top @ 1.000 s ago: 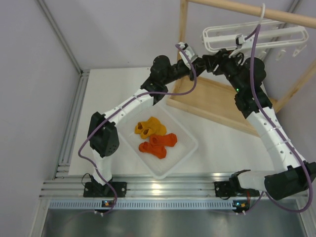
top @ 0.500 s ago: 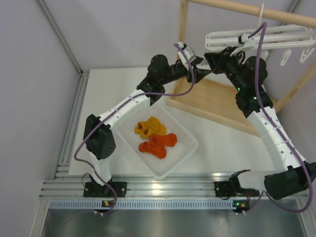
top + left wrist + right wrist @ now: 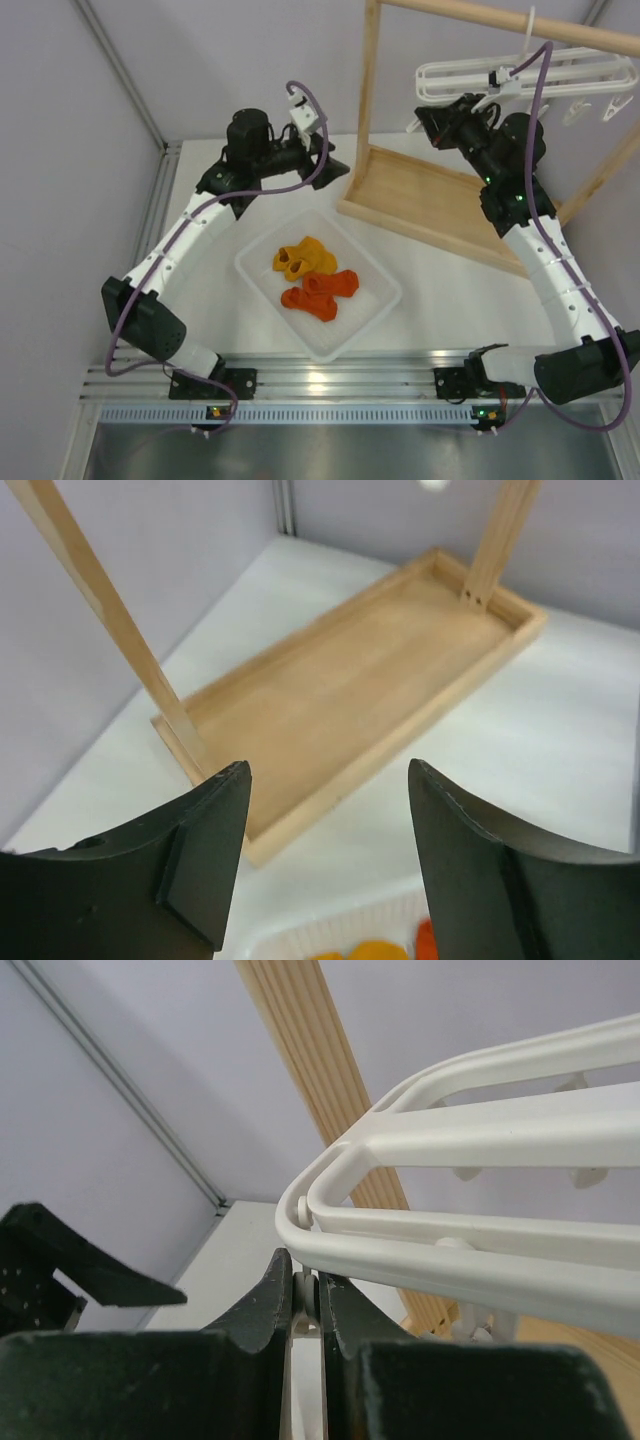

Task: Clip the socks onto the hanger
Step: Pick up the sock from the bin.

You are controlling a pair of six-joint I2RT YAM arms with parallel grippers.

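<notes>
Two yellow-orange socks [image 3: 304, 260] and two red-orange socks [image 3: 325, 291] lie together in the white tray [image 3: 375, 310]. The white hanger [image 3: 520, 78] hangs by its hook from the wooden rack's top bar. My right gripper [image 3: 425, 118] is up at the hanger's left end, shut on a small white clip [image 3: 307, 1305] that dangles under the frame [image 3: 450, 1230]. My left gripper [image 3: 335, 165] is open and empty, above the table just beyond the tray and left of the rack. In the left wrist view its fingers [image 3: 215, 850] frame the rack base, with sock tips [image 3: 372, 950] at the bottom edge.
The wooden rack has a flat tray-like base [image 3: 440, 205], an upright post [image 3: 370, 100] and a top bar [image 3: 500, 20]. More clips [image 3: 610, 108] dangle at the hanger's right end. Grey walls close in the left and back. An aluminium rail [image 3: 320, 380] runs along the near edge.
My left arm has swung left and back from the hanger's left end to the far side of the tray. My right gripper has closed on the clip; the hanger frame sits slightly higher.
</notes>
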